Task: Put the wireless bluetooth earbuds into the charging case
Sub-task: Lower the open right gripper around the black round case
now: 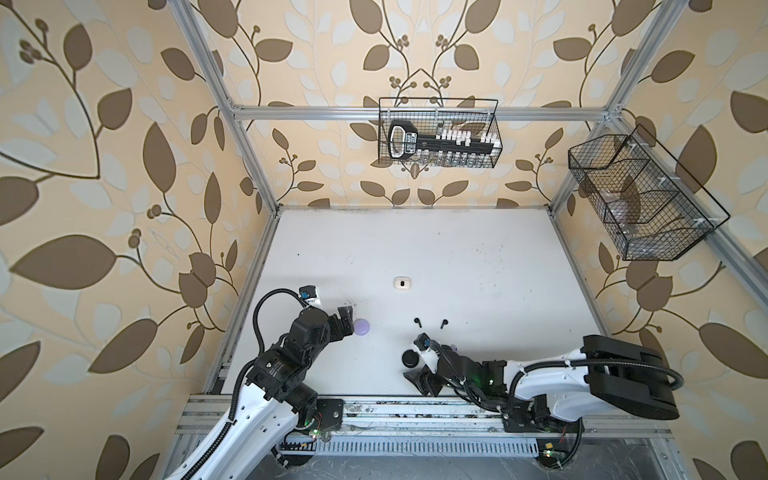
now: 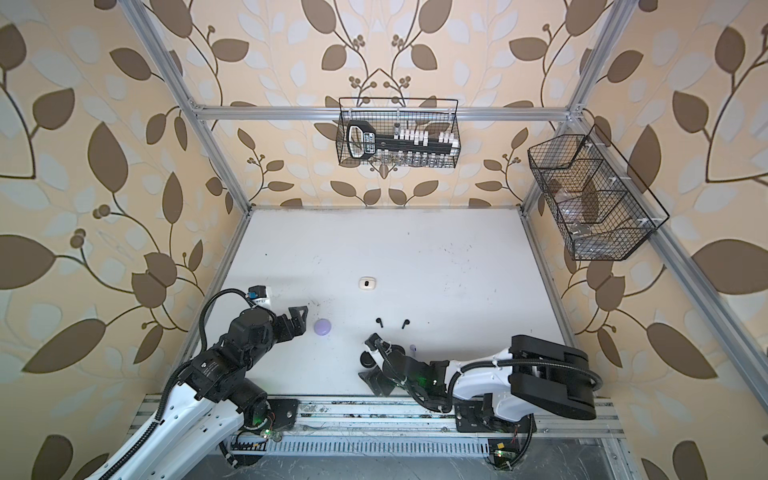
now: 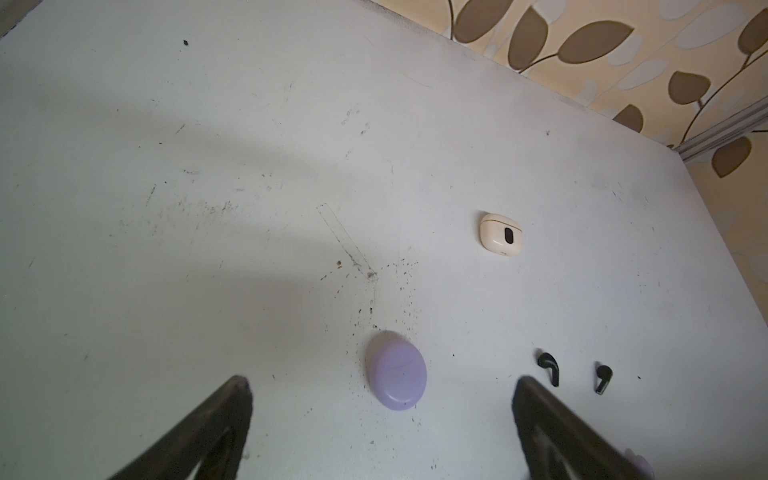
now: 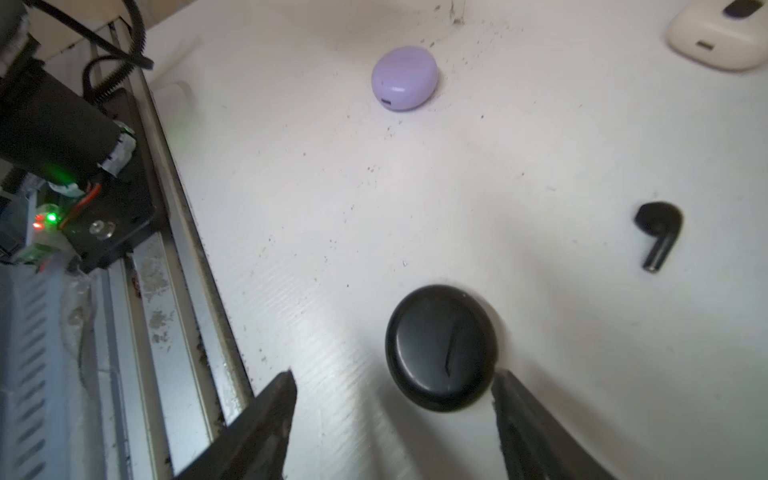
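Two black earbuds loose, and neither is housed yet! The nearer earbud lies just beyond the black case. The farther earbud lies beside its mate, a touch further from the case.

Here is the right gripper, jaws spread and holding nothing, standing just beside the black case on the side opposite those buds. The case's near edge sits about level with the fingertips, and I cannot tell whether one touches it. So the line runs gripper, case, earbuds, straight ahead.

The black case's lid looks shut. My read is that it needs gripping and opening before any bud goes in. It is round, so there is no long axis to fuss over. In the right wrist view the nearer earbud's stem points roughly back toward the gripper.

The left gripper is spread wide too, and empty. It is well apart from the black case and faces the lavender case instead, so the right arm is plainly the nearer one. Past the earbuds, well apart from the black case, rests the white case, closed.

The views differ. The right wrist view catches only one black earbud, while both top views and the left wrist view show the pair. In a top view a lavender speck peeks out beside the right arm, near the black case, too small to name.
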Robot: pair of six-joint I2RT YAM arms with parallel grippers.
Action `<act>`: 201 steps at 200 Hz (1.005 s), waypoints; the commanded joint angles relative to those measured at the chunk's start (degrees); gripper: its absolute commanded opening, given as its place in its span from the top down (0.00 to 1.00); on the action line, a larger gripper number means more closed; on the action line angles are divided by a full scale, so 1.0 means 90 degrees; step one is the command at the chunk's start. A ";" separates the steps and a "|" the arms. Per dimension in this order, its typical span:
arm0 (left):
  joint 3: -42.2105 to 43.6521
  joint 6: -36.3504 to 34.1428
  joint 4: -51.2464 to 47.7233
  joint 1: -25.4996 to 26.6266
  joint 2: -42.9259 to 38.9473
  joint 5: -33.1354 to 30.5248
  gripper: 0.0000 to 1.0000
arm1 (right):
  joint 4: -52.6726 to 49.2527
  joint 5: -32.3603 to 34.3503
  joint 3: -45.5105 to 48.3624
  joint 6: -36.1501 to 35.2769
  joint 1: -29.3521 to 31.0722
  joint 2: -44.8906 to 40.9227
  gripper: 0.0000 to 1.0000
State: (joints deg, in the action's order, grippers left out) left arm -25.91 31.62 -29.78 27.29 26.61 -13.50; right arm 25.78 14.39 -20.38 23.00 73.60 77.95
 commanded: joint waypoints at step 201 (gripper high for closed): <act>0.0076 -0.0088 0.0212 -0.0015 -0.0018 0.0033 0.01 | -0.0151 0.0972 -0.0653 -0.0181 0.0240 0.1216 0.22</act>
State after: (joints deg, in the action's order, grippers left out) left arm -25.91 31.62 -29.76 27.29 26.61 -13.45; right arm 23.46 20.78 -25.06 19.86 75.44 87.37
